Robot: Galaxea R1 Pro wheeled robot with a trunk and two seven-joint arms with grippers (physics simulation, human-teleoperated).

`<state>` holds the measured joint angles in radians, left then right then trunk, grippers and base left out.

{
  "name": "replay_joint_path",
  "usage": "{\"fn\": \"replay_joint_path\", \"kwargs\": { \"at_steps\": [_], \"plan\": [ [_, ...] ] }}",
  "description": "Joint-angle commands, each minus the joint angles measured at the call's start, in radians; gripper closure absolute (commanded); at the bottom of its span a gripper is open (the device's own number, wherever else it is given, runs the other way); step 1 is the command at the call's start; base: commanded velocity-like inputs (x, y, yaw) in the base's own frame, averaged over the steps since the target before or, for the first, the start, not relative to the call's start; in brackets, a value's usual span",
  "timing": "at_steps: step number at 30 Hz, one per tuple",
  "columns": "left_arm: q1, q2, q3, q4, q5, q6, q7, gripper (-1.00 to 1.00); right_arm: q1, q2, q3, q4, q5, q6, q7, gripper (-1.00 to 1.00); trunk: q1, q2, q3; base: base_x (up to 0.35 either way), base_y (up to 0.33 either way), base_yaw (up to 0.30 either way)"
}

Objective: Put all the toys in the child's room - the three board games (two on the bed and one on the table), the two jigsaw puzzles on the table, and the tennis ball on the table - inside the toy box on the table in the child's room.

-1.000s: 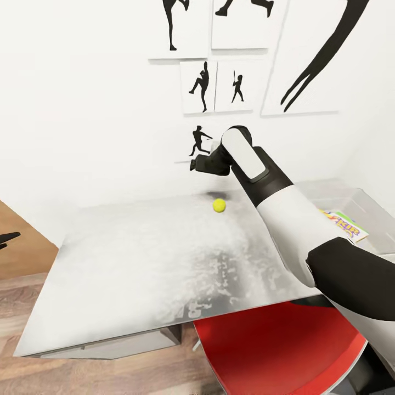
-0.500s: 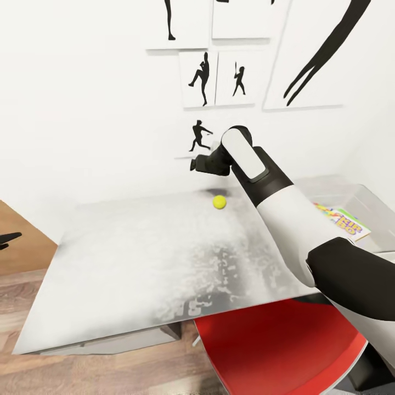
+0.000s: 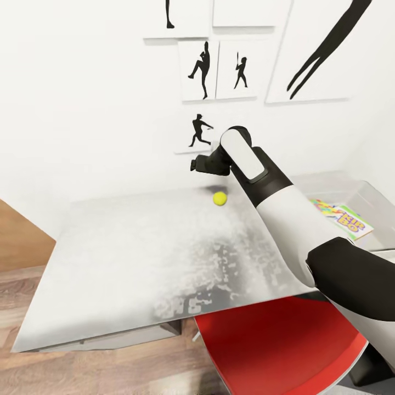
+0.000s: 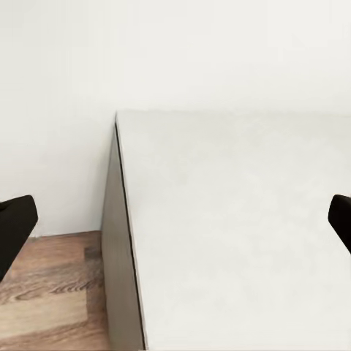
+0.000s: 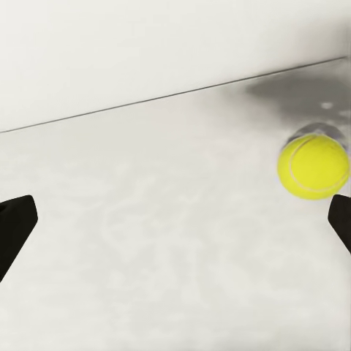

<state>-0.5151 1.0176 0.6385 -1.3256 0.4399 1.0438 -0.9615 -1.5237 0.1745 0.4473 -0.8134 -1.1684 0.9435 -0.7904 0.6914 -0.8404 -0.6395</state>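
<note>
Wood floor (image 3: pixel 22 285) at far left, below the table's (image 3: pixel 126 247) left edge. Pale grey tabletop spread wide across the middle, blotchy with reflections toward its near side. Red chair (image 3: pixel 274 351) tucked under the near edge, right of centre. On the white wall (image 3: pixel 82 99) behind, a cluster of black silhouette prints (image 3: pixel 203 68).

Ball (image 3: pixel 220 198) resting on the table near the wall, small and yellow-green, a dark shadow just behind it. Right gripper (image 3: pixel 193 164) held above the table, just up and left of the ball, not touching it. In the right wrist view, black fingertips (image 5: pixel 16 223) set wide apart at both picture edges, nothing between them; ball (image 5: pixel 314 166) lying close to one tip, clear of it, on the tabletop (image 5: pixel 161 241).

Further right, toy box (image 3: pixel 378 192) at the table's far right end, grey and translucent-looking, with a colourful printed game (image 3: pixel 343 216) lying flat inside, partly hidden by the right arm (image 3: pixel 274 203).

In the left wrist view, left fingertips (image 4: pixel 14 227) likewise spread wide, empty, facing the table's (image 4: pixel 234 219) corner, floor (image 4: pixel 51 292) and wall.
</note>
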Motion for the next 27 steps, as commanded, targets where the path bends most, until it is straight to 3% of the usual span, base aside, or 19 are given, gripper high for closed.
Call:
{"fn": "replay_joint_path", "kwargs": {
  "at_steps": [1, 4, 9, 27],
  "plan": [
    [0.000, 0.031, 0.000, 0.002, 0.003, 0.003, -0.006, -1.00, -0.001, 0.000, 0.002, 0.000, -0.008, 0.000, -0.010, -1.00, 0.000, -0.001, -0.003, 0.000, 0.000, 0.000],
    [0.000, 0.083, -0.003, 0.008, 0.013, 0.003, -0.006, -1.00, -0.001, 0.000, 0.002, 0.000, -0.008, -0.004, -0.009, -1.00, 0.000, -0.001, -0.008, 0.000, 0.000, 0.000],
    [0.001, 0.128, -0.010, 0.024, 0.016, 0.003, -0.006, -1.00, -0.001, 0.000, 0.002, 0.000, -0.006, -0.009, -0.009, -1.00, 0.000, -0.001, -0.016, 0.000, 0.000, 0.000],
    [0.001, 0.141, -0.014, 0.049, 0.016, 0.003, -0.010, -1.00, -0.001, 0.000, 0.003, -0.009, 0.004, -0.015, -0.008, -1.00, 0.000, -0.001, -0.046, 0.000, 0.000, 0.000]
  ]
}}
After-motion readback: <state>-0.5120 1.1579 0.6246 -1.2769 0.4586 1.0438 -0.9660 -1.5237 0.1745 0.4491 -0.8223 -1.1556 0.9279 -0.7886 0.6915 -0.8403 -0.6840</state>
